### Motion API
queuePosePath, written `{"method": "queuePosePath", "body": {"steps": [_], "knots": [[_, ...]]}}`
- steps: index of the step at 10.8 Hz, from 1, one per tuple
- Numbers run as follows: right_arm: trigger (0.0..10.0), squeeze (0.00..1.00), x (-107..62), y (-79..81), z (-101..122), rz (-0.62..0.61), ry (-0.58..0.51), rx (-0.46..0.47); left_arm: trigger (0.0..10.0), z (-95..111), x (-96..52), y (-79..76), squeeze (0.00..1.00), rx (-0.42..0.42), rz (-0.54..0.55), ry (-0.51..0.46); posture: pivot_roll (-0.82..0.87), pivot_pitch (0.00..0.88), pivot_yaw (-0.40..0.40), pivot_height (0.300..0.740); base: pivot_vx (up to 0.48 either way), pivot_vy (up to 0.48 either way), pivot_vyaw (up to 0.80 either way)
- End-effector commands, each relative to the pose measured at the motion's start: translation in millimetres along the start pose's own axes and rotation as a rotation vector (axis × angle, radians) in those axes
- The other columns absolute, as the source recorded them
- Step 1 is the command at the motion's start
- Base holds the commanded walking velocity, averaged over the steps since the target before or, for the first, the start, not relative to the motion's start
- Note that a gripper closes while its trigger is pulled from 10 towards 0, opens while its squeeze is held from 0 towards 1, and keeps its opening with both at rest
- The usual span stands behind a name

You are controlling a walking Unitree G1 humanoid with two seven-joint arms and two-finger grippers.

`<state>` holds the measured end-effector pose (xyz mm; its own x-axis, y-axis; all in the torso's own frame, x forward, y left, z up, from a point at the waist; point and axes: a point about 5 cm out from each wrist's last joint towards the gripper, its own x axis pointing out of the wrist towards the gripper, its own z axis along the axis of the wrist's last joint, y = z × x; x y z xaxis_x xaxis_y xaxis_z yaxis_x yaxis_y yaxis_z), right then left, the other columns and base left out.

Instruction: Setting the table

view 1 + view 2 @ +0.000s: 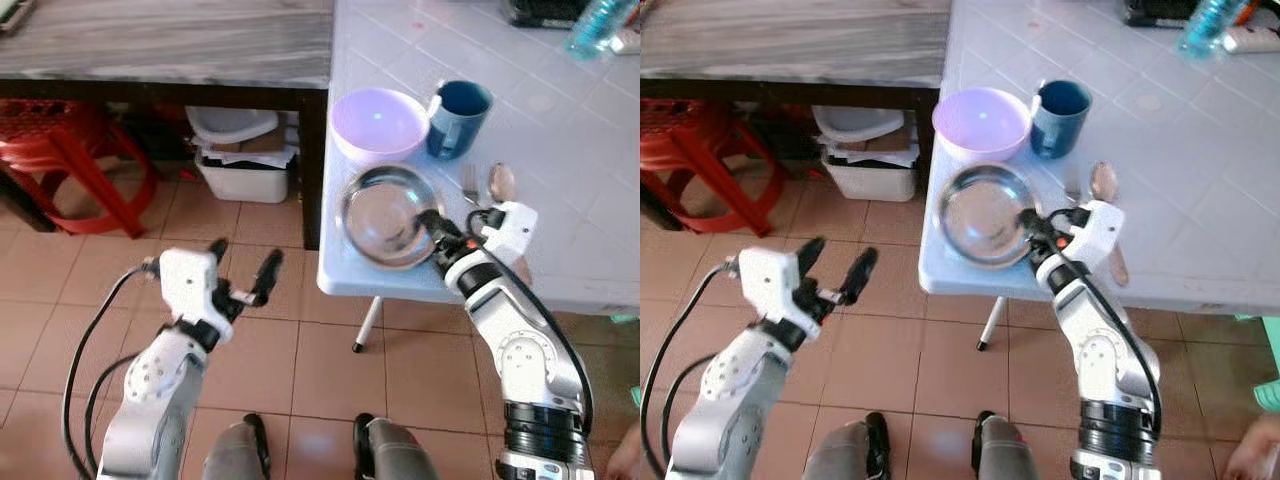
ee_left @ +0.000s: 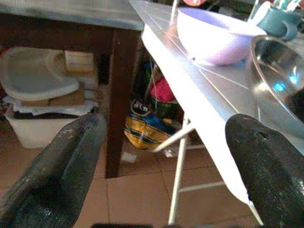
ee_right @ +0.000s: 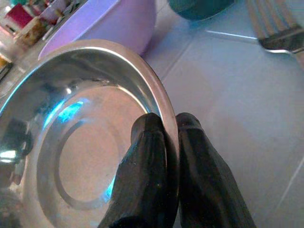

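Note:
A shiny steel plate (image 1: pixel 385 215) lies at the near left corner of the pale blue table (image 1: pixel 560 130). My right gripper (image 1: pixel 432 222) is shut on its right rim; the fingers (image 3: pixel 156 156) pinch the rim between them. Behind the plate stand a lilac bowl (image 1: pixel 378 123) and a dark teal mug (image 1: pixel 458 118). A fork (image 1: pixel 470 183) and a spoon (image 1: pixel 501 181) lie just right of the plate. My left gripper (image 1: pixel 243 268) hangs open over the tiled floor, left of the table's edge, holding nothing.
A grey wooden table (image 1: pixel 165 40) stands at the back left, with a white bin (image 1: pixel 243 155) under it and a red plastic stool (image 1: pixel 70 160) beside it. A water bottle (image 1: pixel 597 22) stands at the pale blue table's far right. A person's hand (image 1: pixel 625 455) shows at the lower right corner.

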<state>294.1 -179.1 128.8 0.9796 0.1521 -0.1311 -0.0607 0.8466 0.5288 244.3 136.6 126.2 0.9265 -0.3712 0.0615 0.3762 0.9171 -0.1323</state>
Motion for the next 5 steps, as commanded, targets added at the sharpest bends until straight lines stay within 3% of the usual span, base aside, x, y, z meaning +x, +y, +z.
{"method": "queuePosePath", "body": {"steps": [1, 2, 5], "knots": [[0.0, 0.00, -15.8, -43.3, -48.8, -0.253, 0.215, 0.053, 10.0, -3.6, 0.7, 5.2, 0.00, 0.008, 0.039, 0.021, -0.06, 0.222, 0.052, 0.740, 0.000, 0.000, 0.00], [0.0, 0.00, -16.5, -42.6, -48.9, -0.251, 0.215, 0.052, 10.0, -4.3, 1.6, 7.4, 0.00, 0.000, 0.055, 0.024, -0.07, 0.221, 0.052, 0.740, 0.000, 0.000, 0.00], [0.0, 0.00, -14.8, -23.3, -41.2, -0.180, 0.125, 0.077, 10.0, -9.4, 3.8, 12.8, 0.00, 0.007, 0.125, 0.021, -0.07, 0.209, 0.033, 0.740, 0.000, 0.466, 0.00]]}}
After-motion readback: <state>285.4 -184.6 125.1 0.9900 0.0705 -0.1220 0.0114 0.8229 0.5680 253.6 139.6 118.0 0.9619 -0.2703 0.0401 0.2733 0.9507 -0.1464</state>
